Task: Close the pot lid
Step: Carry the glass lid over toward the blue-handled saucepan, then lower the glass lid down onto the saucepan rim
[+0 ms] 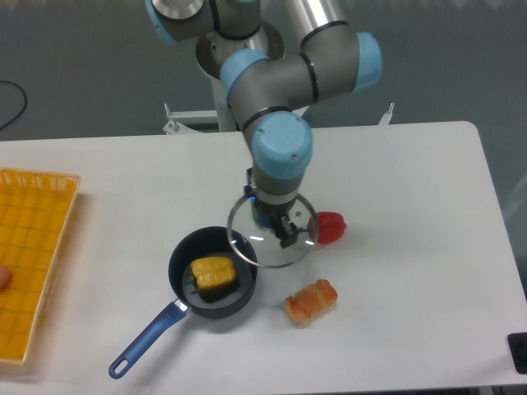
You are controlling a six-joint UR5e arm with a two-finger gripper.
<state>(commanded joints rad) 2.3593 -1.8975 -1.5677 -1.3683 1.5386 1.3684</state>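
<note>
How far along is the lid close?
Done: the gripper has the lid by its knob, lifted off the table. In hand: the lid hangs just right of the pot, its edge overlapping the rim. Left: centre it over the pot, with the yellow pepper inside, lower, release.

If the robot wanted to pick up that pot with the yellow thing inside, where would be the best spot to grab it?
Probably the long blue handle of the pot. It sticks out toward the lower left, lies low and narrow, and has bare table on both sides, so the gripper could come straight down and close across its width. The round rim looks too wide, and a yellow pepper fills the bowl.
</note>
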